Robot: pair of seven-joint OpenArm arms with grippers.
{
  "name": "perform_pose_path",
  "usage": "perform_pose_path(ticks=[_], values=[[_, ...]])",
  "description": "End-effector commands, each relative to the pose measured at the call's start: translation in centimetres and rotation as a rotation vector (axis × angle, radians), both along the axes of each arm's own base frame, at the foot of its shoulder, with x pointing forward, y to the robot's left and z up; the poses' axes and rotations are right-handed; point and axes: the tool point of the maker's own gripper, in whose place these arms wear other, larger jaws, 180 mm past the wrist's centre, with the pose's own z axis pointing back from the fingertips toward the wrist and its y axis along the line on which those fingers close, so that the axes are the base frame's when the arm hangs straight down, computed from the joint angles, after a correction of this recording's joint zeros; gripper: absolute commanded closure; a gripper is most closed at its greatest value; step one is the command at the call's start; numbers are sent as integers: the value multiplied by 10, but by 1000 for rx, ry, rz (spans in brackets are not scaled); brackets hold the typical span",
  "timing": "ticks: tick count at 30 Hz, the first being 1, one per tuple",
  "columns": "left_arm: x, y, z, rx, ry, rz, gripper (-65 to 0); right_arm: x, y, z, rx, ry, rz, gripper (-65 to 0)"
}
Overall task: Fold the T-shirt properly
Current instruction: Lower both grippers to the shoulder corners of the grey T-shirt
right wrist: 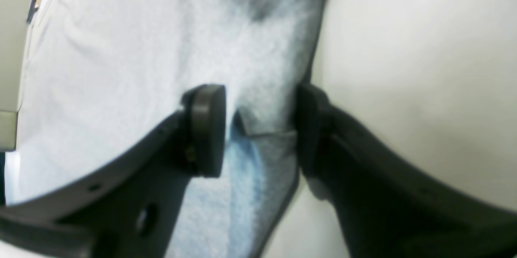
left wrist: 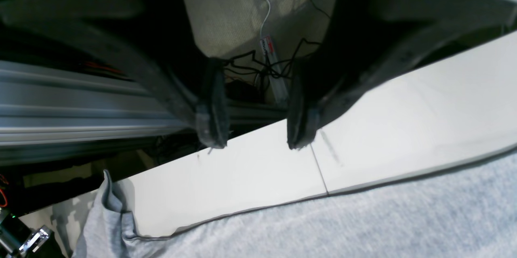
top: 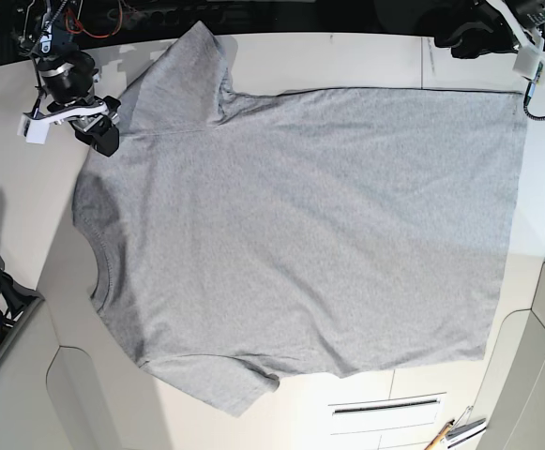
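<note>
Grey cotton, the T-shirt lies spread flat on the white table, plain side up, neck toward the left of the base view and hem toward the right. The right pincer stands released, its fingers straddling a shoulder-side edge of the cloth without clamping it. The left pincer hangs released over the table's edge, beyond the shirt's upper side edge, near the hem end.

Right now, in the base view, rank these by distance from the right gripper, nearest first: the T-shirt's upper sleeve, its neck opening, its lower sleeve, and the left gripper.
From the right gripper, upper left:
1. Upper sleeve, just to its right on the T-shirt.
2. Neck opening, below it at the left edge.
3. Lower sleeve, bottom centre-left.
4. Left gripper, far top right.
</note>
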Motion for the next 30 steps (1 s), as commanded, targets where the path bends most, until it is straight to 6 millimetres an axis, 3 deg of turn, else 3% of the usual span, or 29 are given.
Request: perform_pose_path(ticks=[1,8,11,15,19,26,30], values=[[2,-3,7,-15,-22,-9,-277,-5,3,-4,-3,29,21,-262],[9,1,10,-4,-45,-4,-278,-6,3,-5,-19,36,30,0],[24,11,17,25,-96,13,-294,-7,1,-7,-46,47,41,0],[51,52,24,144,-151,139,-349,-8,1,-8,-57,51,46,0],[72,91,27,224,-196,247,-349,-8,1,-8,-57,51,46,0],[76,153,-15,206,-126,467,-349,-8,1,-8,-57,50,46,0],[69,178,-46,127,-55,596,-349,-8,1,-8,-56,51,46,0]])
